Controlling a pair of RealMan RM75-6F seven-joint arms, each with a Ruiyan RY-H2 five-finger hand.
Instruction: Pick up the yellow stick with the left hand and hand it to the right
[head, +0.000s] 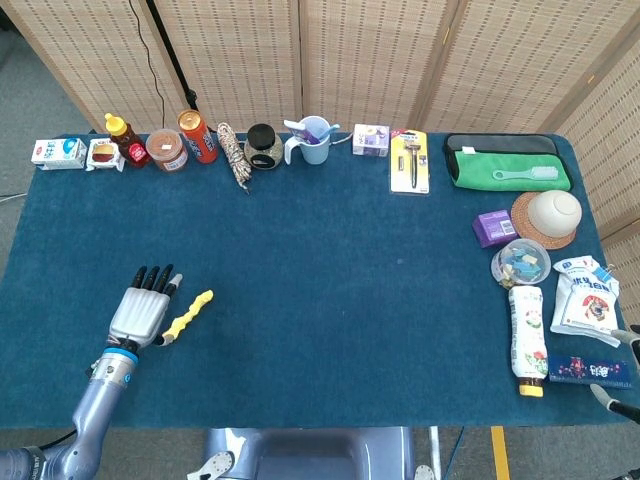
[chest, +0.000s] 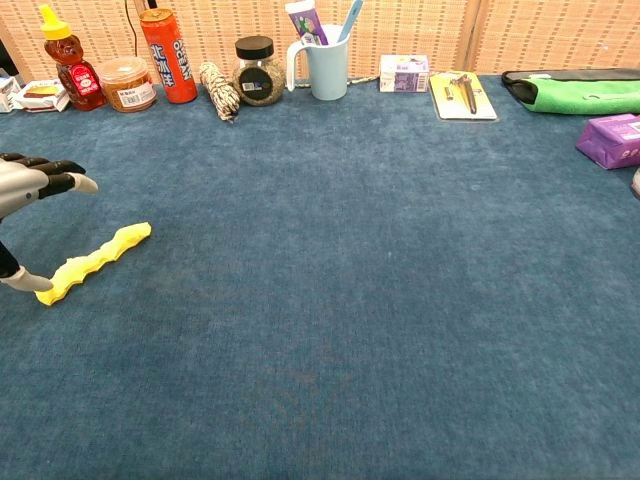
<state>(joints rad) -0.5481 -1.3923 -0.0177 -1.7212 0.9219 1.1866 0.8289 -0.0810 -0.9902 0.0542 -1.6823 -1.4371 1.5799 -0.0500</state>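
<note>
Yellow stick (head: 188, 314) lies flat on the blue cloth of the table (head: 330, 300), lower left of the head frame, running diagonally with its far end toward the upper right. It is not lifted.

Left hand (head: 140, 313) sits just left of the stick, palm down, fingers extended and apart, pointing up the frame. It holds nothing. In the chest view only the edge of this hand enters at the far left: upper fingertips (chest: 82, 183) hang above the cloth, and a lower pale tip, probably the thumb, is close against the stick's near end (chest: 55, 288). Whether it touches cannot be told.

Assessment of the step in hand: the grasp is not yet made. The hand stands beside the stick, not over it. To do it well, the hand should shift right until the stick lies between thumb and fingers, settle low, then close across the middle of the stick, not on its tip, leaving one end free for the other hand to take. The stick is thin and flat on soft cloth, so a shallow pinch may slip.

Right hand: only dark finger-like parts (head: 620, 370) show at the lower right edge of the head frame; their state cannot be determined.
</note>
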